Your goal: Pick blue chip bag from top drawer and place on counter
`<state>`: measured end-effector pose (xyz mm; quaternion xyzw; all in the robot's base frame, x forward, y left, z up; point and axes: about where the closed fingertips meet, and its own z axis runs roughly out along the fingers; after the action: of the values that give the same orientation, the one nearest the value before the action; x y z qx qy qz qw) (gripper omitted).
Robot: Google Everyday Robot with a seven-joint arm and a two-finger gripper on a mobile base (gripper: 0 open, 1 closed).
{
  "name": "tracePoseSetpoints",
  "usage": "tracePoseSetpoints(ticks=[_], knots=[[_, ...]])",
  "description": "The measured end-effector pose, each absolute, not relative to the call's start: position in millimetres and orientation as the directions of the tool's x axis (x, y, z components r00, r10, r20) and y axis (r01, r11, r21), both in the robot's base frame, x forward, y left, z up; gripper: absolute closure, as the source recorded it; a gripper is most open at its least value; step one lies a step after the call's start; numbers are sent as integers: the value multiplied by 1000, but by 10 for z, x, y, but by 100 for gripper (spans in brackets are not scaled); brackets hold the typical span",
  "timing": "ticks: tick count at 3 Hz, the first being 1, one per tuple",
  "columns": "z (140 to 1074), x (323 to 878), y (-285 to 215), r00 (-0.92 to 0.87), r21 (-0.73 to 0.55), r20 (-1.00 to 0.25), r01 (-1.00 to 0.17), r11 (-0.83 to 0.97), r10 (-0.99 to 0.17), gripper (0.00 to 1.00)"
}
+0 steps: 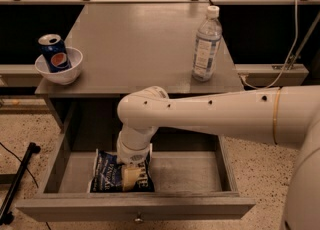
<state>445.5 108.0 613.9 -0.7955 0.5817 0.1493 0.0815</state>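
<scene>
The top drawer is pulled open below the counter. The blue chip bag, dark blue with white lettering, lies flat in the left-middle of the drawer. My white arm reaches in from the right and bends down into the drawer. My gripper points straight down and rests on the right part of the bag. The wrist hides the bag's upper right part. The drawer's small round knob shows at the bottom of its front panel.
A white bowl holding a blue Pepsi can stands at the counter's left front corner. A clear water bottle stands at the right front. A black stand leg lies on the floor left of the drawer.
</scene>
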Motion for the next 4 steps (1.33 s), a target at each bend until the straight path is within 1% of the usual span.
tracePoseSetpoints(ticks=[1, 2, 3, 4], knots=[[6137, 4472, 1097, 282, 37, -333, -950, -311, -900, 63], [6345, 4548, 1083, 282, -14, -356, -955, -297, -891, 85], [6787, 4669, 1023, 295, -116, -380, -956, -271, -877, 100], [7193, 4727, 937, 310, -193, -381, -948, -253, -871, 100]])
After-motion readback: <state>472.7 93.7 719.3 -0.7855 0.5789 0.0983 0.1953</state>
